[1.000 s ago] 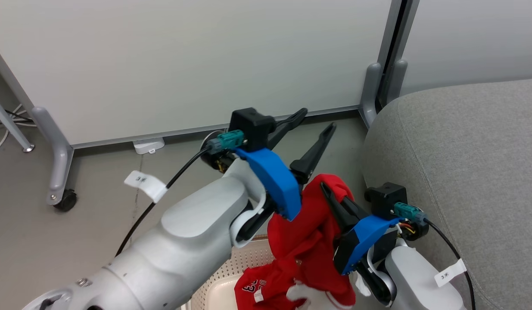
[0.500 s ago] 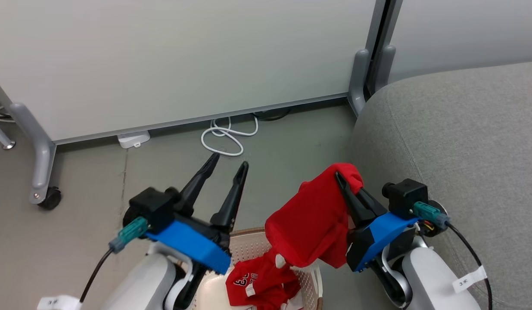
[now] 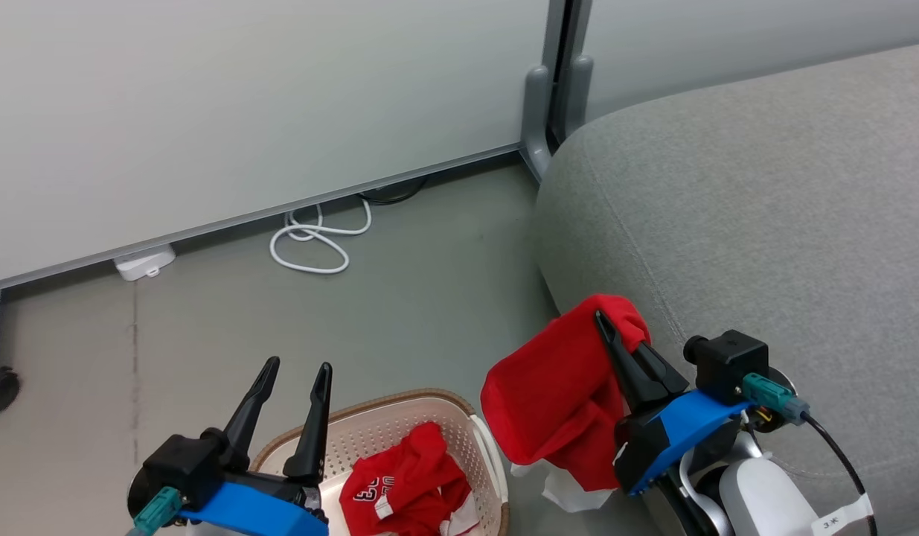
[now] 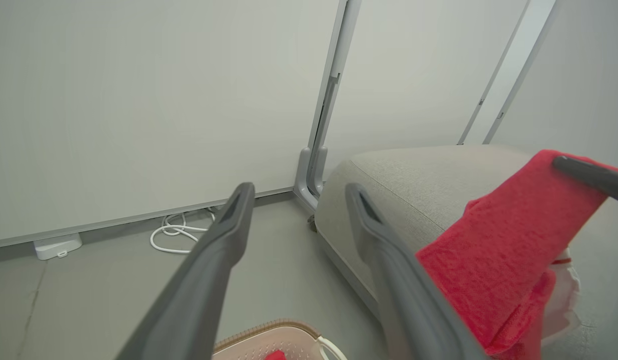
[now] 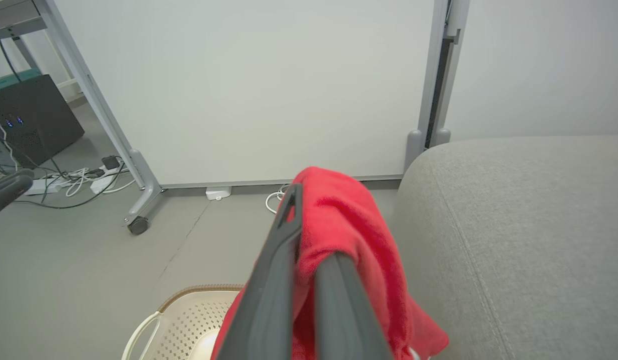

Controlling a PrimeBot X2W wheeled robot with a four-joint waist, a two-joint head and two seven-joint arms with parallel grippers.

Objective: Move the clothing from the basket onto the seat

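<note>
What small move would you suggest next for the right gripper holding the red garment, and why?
Probably carry the right gripper up and rightward over the seat before opening: the red garment it grips appears to hang beside the seat's edge, not over its top.

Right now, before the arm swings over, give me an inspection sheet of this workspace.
Surface: grey floor with the basket standing on it; seat to its right, no clothing laid on the part in view.
Job's things: red garment hangs beside the seat's corner; red jersey marked 23 lies in the basket.
Clutter: white box at the panel's foot.
Grippers: left gripper open, holding nothing; right gripper shut on the red garment.
Cables: white cable coiled on the floor; more cables near a black box.
Surroundings: white panels, one on a wheeled leg.
</note>
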